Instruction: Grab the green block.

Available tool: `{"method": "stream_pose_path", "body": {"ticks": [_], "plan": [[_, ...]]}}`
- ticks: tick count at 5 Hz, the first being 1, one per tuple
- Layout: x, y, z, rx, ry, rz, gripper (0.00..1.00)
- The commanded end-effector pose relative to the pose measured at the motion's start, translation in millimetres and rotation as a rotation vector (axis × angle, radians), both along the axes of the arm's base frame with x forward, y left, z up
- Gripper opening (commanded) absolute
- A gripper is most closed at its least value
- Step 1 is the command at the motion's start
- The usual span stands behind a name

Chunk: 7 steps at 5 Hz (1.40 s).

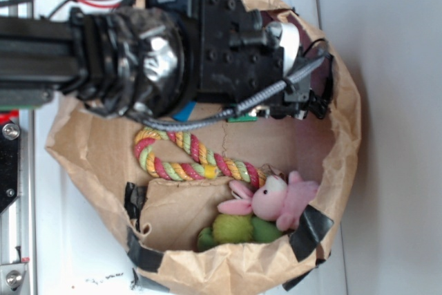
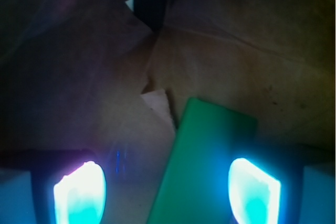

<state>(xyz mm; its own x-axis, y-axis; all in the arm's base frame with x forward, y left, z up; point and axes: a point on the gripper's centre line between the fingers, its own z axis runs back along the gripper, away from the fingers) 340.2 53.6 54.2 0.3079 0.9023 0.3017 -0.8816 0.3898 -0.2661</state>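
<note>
End effector (image 2: 167, 192) spread open, low inside the brown paper bag (image 1: 345, 136), with two glowing fingertips (image 2: 80, 192) at the lower corners of the wrist view and nothing pinched between them. Green block (image 2: 210, 150) flat on the paper floor of the bag, lying mostly in the gap but closer to the right fingertip, which seems to overlap its right edge; turned at a slant to the line of the fingers. Seen from the exterior view only as a small green sliver (image 1: 242, 119) under the black wrist housing, just beside a blue block (image 1: 184, 111). For a good grasp, probably better to shift a little toward the right and rotate slightly, so both fingers stand outside the long edges, then lower until near the paper and close slowly. Risk, as a judgement: right finger landing on top of the block and pushing it instead of gripping. Block itself solid green, flat and rectangular, with plain smooth faces and sharp corners, likely rigid and a bit slippery. Striped rope toy (image 1: 197, 157), pink plush rabbit (image 1: 276, 198) and lime fuzzy ball (image 1: 235, 229) well apart from it.
</note>
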Motion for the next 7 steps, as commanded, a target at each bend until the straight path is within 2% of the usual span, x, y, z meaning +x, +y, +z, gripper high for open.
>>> {"method": "stream_pose_path", "body": {"ticks": [1,3,7], "plan": [[-3,3,4,0.043,-0.046,-0.021,1.0],[-13,10,4,0.045,-0.04,-0.038,1.0],[-22,21,30,-0.012,0.01,-0.026,1.0]]}}
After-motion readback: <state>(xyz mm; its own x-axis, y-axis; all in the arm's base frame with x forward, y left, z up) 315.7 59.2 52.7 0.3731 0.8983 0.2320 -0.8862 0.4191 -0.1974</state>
